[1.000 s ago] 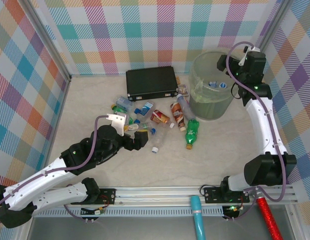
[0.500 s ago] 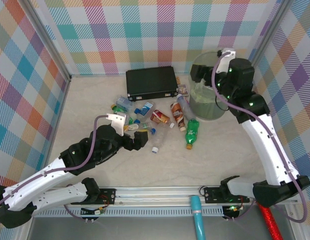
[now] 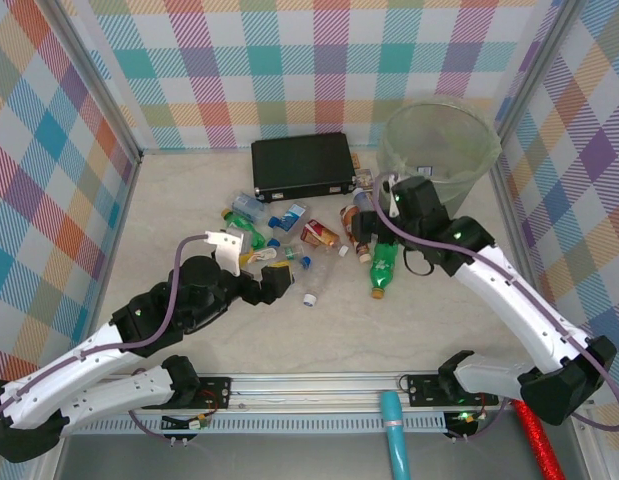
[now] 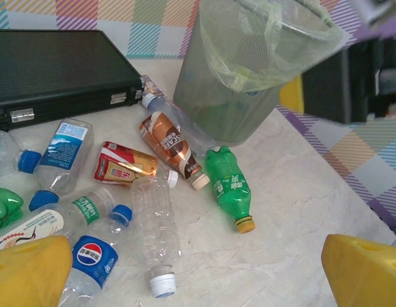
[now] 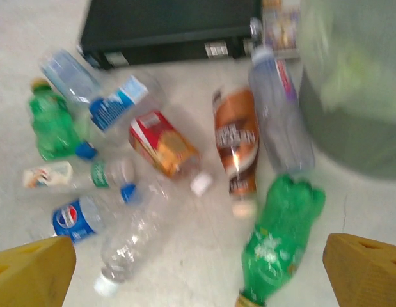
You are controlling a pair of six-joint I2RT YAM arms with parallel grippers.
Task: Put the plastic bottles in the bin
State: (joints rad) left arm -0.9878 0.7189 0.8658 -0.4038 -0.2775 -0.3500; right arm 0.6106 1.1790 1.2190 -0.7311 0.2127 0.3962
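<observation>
I read the Pepsi logo on a blue-labelled Pepsi bottle (image 4: 95,256) at the lower left of the left wrist view. The brown bottle (image 4: 171,142) at centre carries pale lettering that seems to say coffee, partly turned away. The white print on the green bottle (image 4: 228,187) is too small for me to read. The plastic bottles (image 3: 309,235) lie scattered mid-frame in the top view on a pale marbled table (image 3: 189,190), below the black case (image 3: 302,165) and left of the bin (image 3: 434,150), inside pastel checked walls (image 3: 319,60). The left gripper (image 4: 188,272) hangs over the heap's lower left, yellow fingers spread wide and holding nothing. The right gripper (image 5: 198,272), just as wide and empty, hangs over the green bottle.
</observation>
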